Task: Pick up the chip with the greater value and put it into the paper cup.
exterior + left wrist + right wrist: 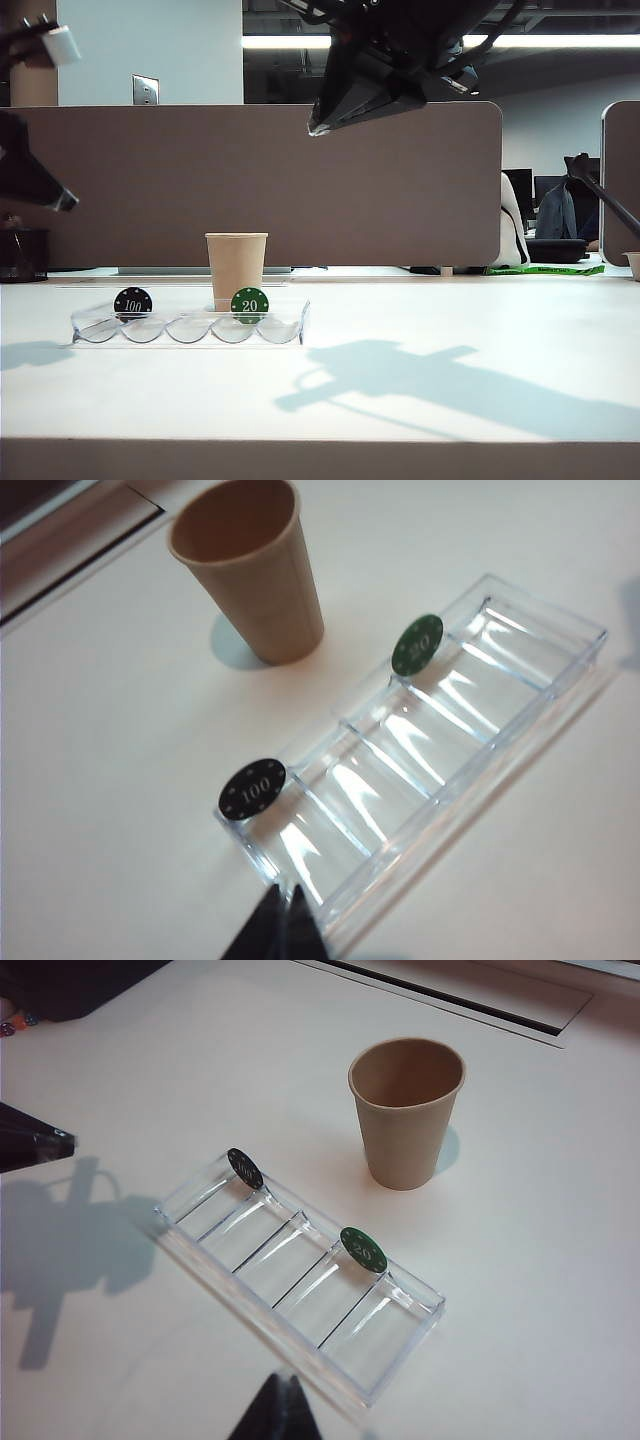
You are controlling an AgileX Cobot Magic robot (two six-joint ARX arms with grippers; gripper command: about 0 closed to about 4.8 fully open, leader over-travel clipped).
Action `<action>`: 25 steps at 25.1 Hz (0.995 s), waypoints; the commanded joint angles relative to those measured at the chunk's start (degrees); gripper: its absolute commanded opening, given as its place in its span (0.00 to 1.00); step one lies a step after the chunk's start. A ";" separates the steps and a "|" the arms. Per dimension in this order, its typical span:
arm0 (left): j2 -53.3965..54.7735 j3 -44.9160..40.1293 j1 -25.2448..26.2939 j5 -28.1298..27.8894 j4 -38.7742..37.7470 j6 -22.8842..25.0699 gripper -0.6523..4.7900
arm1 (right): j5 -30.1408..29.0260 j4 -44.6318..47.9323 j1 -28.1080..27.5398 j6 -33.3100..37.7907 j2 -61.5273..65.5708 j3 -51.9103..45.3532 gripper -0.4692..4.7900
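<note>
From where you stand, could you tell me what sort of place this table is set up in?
Most likely an open-plan office. A desk partition stands behind the white table, strip ceiling lights run overhead, and a monitor shows at a far desk. Both grippers hang above the table.

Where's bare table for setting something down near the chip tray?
Free: the wide stretch between the clear tray and the near table edge, and all the table to its right. Crowded: the paper cup stands just behind the tray, whose back rim props up the black 100 chip and green 20 chip.
</note>
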 commanded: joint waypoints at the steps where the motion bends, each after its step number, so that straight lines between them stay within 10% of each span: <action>1: 0.94 0.39 -0.04 0.48 1.27 2.16 0.12 | -0.35 0.66 0.24 0.28 -0.26 0.24 0.08; 11: 5.62 6.84 -0.02 1.36 3.91 2.12 0.18 | -0.07 -1.77 1.95 0.28 0.44 0.31 0.08; 14: 9.66 10.47 -0.02 1.75 3.52 2.60 0.20 | 7.85 -1.60 6.56 0.26 0.44 0.31 0.08; 25: 12.31 10.99 0.09 1.73 1.53 16.37 0.30 | 8.72 -1.49 8.96 0.44 0.46 0.26 0.08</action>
